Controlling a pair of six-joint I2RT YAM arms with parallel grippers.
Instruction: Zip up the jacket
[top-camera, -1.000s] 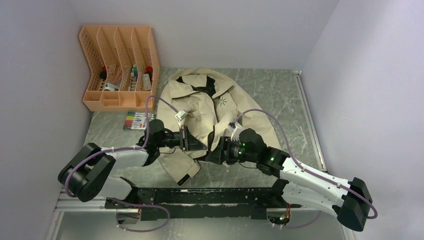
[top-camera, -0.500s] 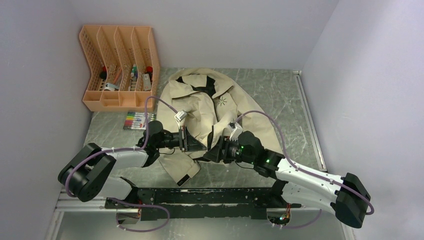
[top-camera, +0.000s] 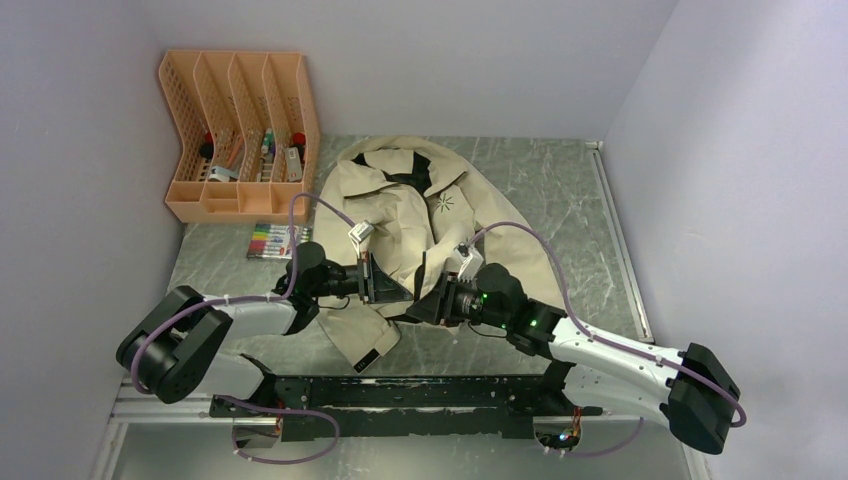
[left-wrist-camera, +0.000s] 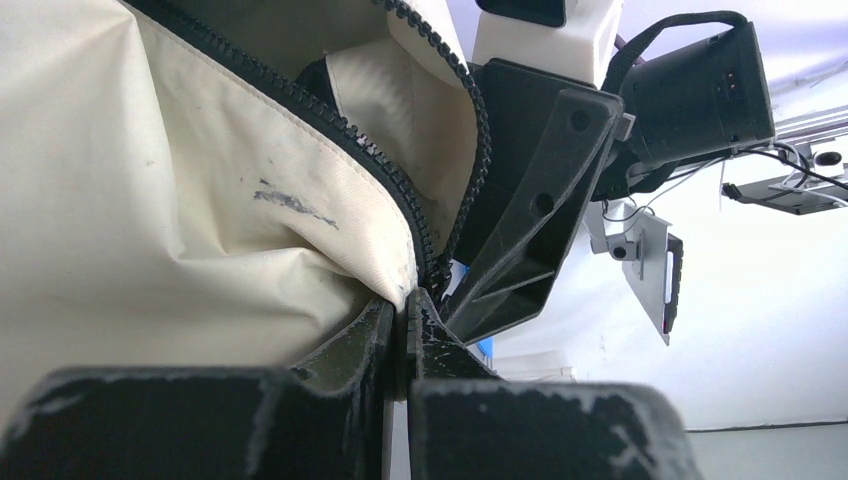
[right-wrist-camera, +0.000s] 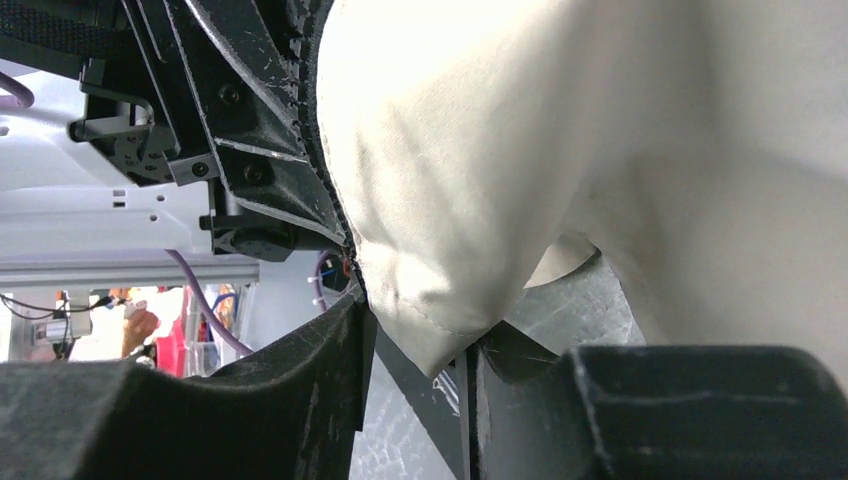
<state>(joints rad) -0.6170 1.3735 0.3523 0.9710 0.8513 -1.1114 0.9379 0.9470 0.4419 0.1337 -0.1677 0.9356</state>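
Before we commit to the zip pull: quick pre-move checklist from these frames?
1. Left gripper shut on the jacket at its zipper edge: ok.
2. Right gripper clamped: not yet; a hem corner hangs between its fingers, with a gap showing.
3. Zipper teeth joined: not ok; two rows run apart above the pinch.
4. Slider located: cannot tell; no view shows it.
5. Clearance between the two grippers: cannot tell; they sit very close in the top view.
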